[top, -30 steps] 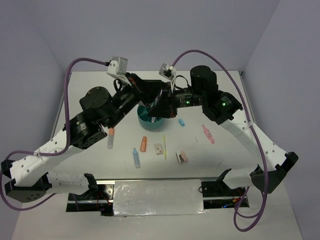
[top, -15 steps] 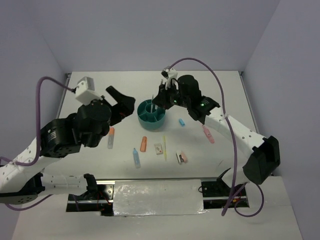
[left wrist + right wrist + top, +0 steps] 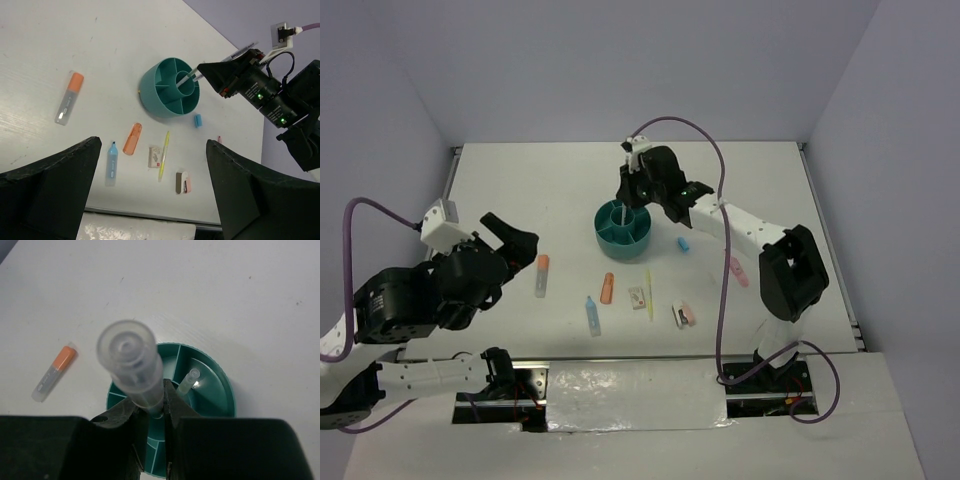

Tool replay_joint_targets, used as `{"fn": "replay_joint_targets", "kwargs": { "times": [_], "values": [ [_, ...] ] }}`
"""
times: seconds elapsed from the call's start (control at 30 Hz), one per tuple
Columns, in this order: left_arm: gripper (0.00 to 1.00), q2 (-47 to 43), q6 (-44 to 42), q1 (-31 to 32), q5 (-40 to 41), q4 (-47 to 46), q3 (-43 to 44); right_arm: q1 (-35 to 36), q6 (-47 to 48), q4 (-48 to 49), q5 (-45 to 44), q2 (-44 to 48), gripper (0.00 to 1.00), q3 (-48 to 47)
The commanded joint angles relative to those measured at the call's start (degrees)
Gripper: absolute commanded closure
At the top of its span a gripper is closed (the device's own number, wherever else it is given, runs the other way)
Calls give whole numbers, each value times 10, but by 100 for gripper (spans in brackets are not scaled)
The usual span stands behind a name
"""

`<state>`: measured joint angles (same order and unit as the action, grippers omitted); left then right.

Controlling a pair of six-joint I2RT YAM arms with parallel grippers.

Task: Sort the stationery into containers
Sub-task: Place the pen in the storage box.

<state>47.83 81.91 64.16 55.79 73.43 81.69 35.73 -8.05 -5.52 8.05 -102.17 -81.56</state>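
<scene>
The teal organiser (image 3: 622,232) stands mid-table. My right gripper (image 3: 627,192) hangs right over it, shut on a clear thin pen (image 3: 131,362) held upright above the organiser (image 3: 220,385). Another thin pen (image 3: 187,380) stands inside it. My left gripper (image 3: 513,236) is open and empty, pulled back to the near left. On the table lie an orange-capped marker (image 3: 542,275), an orange marker (image 3: 607,288), a light-blue marker (image 3: 591,315), a white piece (image 3: 638,297), a yellow pencil (image 3: 648,293), a pink-and-white piece (image 3: 684,315), a small blue piece (image 3: 684,243) and a pink marker (image 3: 737,268).
The left wrist view looks down between its fingers (image 3: 50,190) on the same spread, with the organiser (image 3: 152,95) beyond. The right arm (image 3: 740,225) stretches across the table's right half. A foil-covered strip (image 3: 635,395) lines the near edge.
My left gripper has opened and drawn back from the organiser to the near left. My right gripper has stayed over the organiser, still gripping the pen, moving lower.
</scene>
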Motion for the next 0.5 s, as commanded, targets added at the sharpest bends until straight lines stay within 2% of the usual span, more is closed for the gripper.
{"fn": "replay_joint_targets", "kwargs": {
  "times": [0.0, 0.1, 0.2, 0.37, 0.47],
  "values": [
    [1, -10, 22, -2, 20, 39, 0, 0, -6, 50, -8, -1, 96, -7],
    [1, -19, 19, -2, 11, 40, -17, 0, -10, 69, -2, 4, 93, 22],
    [1, -30, 7, -2, -1, 25, -39, 0, -6, 73, 5, 0, 83, 35],
    [1, -34, 4, -2, -7, 20, -53, 0, -5, 72, 14, 0, 73, 50],
    [1, -36, -4, -2, -2, 20, -53, 1, -6, 74, 27, 9, 63, 56]
  ]
}}
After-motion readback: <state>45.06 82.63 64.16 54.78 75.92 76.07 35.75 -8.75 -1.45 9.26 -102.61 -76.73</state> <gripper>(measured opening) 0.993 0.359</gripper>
